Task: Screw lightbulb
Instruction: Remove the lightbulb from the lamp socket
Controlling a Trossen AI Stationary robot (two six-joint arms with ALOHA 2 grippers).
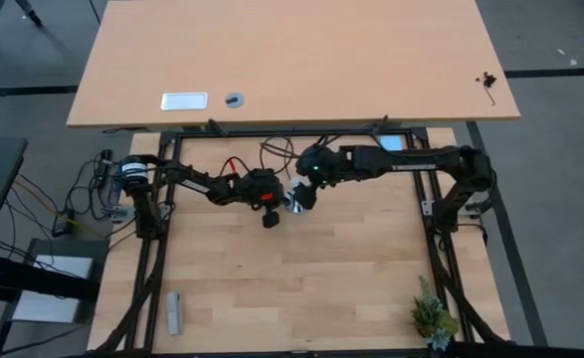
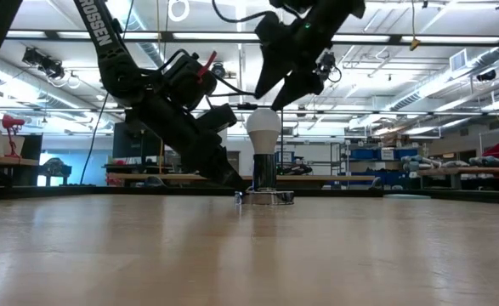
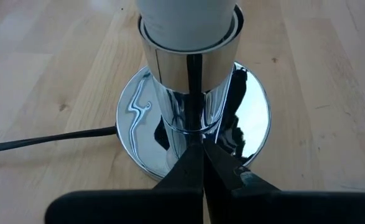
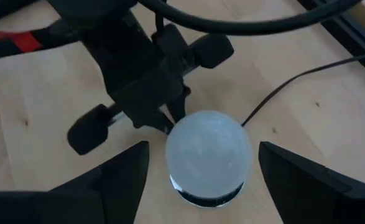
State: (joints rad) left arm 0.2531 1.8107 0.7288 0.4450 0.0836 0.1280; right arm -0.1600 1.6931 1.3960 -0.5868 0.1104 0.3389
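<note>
The white frosted lightbulb (image 2: 263, 127) stands upright with its neck (image 3: 188, 22) in the chrome socket (image 3: 191, 68) of the round silver base (image 2: 270, 197), which sits flat on the wooden table. My right gripper (image 2: 281, 93) is open just above the bulb; in the right wrist view its fingers (image 4: 123, 177) stand on either side of the bulb (image 4: 208, 149) with gaps, touching nothing. My left gripper (image 3: 202, 149) is shut, low at the base on its left side. A black cord (image 3: 45, 138) runs from the base. My left gripper presses its shut fingertips (image 3: 194, 165) down on the top of the round base plate (image 3: 170, 146), right next to the socket stem. The fingers slant down from the table's left side. The base stays flat on the table.
A black frame (image 1: 441, 249) borders the wooden work surface. A small green plant (image 1: 433, 316) stands at the near right corner and a grey bar (image 1: 173, 313) lies at the near left. A larger table (image 1: 292, 60) stands beyond the far edge.
</note>
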